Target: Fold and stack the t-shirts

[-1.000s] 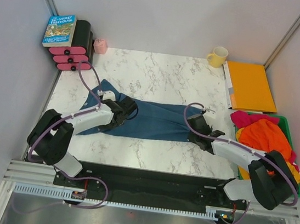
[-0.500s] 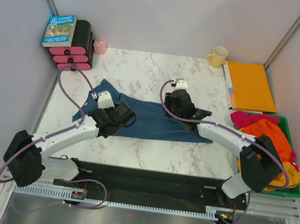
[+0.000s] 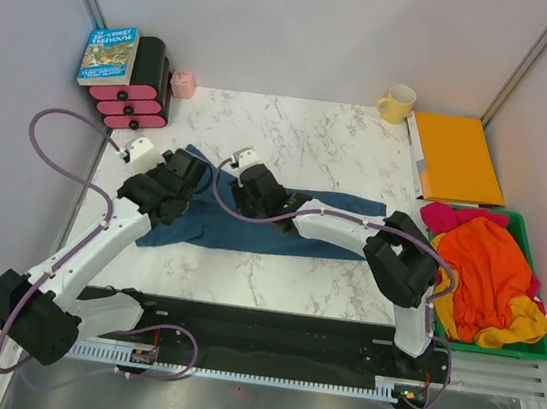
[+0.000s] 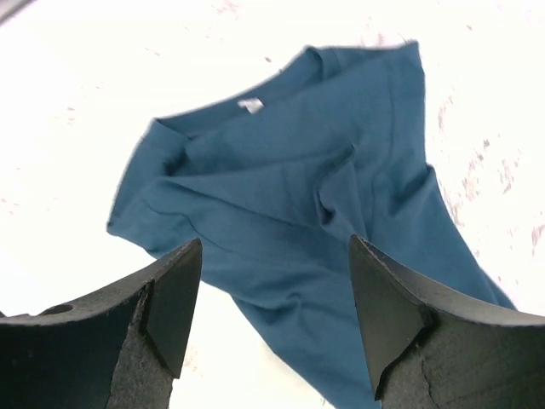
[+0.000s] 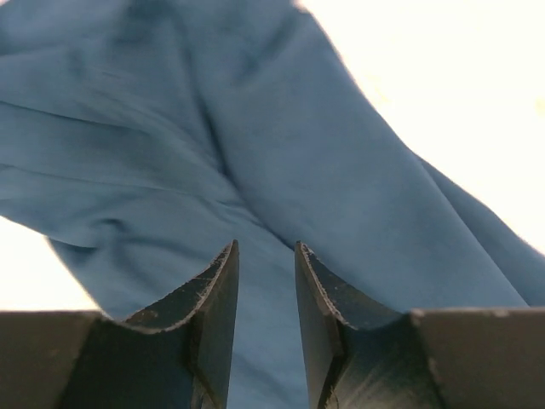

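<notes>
The white marble table (image 3: 303,133) has the teal-blue t-shirt (image 3: 300,230) rumpled across its middle. The left gripper (image 4: 277,277) hangs over the shirt's nine o'clock end, jaws spread wide and empty. The right gripper (image 5: 266,277) is over the cloth just beside it, jaws narrowly parted, pinching nothing. Other t-shirts (image 3: 478,262) are heaped in the green bin (image 3: 525,224) at four o'clock.

The pads of my left gripper (image 4: 274,256) and right gripper (image 5: 265,251) look like black plastic, matt and grainy, rough along the edges. The teal-blue t-shirt (image 4: 289,196) is soft matt cloth, creased and rumpled. The table (image 3: 302,138) beneath it has a smooth, marble-patterned top with a faint sheen. At the right of the top view, the other t-shirts (image 3: 483,262) are matt cloth heaped in a green plastic tray (image 3: 519,223). The yellow mug (image 3: 398,104) at the upper right looks glossy.
</notes>
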Controlling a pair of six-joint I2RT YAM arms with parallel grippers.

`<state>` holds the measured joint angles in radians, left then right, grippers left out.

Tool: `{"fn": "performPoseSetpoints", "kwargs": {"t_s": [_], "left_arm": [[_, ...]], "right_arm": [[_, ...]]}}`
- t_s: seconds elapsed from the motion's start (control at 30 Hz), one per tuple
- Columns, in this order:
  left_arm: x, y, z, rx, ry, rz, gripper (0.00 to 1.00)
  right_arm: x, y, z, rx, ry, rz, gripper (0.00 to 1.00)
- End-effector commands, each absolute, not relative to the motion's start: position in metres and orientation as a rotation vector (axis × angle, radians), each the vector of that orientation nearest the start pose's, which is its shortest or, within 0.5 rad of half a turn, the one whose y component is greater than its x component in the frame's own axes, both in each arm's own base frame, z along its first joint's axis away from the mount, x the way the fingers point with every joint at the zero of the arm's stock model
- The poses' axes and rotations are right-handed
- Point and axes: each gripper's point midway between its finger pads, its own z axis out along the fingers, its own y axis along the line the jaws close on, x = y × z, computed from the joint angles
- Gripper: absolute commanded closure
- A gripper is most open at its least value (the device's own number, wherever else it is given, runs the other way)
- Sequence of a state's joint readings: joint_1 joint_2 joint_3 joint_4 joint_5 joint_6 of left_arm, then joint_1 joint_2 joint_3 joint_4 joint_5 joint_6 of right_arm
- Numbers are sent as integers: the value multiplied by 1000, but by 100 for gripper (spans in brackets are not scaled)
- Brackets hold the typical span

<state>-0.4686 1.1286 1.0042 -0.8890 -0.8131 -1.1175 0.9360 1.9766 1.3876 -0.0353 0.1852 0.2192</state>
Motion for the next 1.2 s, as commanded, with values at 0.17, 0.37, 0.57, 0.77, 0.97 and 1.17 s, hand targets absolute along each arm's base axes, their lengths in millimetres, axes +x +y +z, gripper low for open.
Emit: {"fn": "performPoseSetpoints", "kwargs": {"t_s": [0.17,0.37,0.57,0.77,0.97,1.17], "left_arm": [[264,28,173,-1124,1978,319,24],[258,32,148,-1177,2047,326,24],[276,7,130,-1119,2203,244,28],[279,-39,109,-1005,2290,176,34],[276,-97,75,-874,2441,176,34],[261,-109,27,-882,2570,280,34]], "right_arm": [[339,495,127,-850,1848,380,58],[357,513,128,-884,1790,255,54],[399,452,134,-583,1913,182,54],[446,305,126,-145,2062,19,57],[460,220,95,112,2180,-74,59],[458,187,61,206,2280,-103,60]]}}
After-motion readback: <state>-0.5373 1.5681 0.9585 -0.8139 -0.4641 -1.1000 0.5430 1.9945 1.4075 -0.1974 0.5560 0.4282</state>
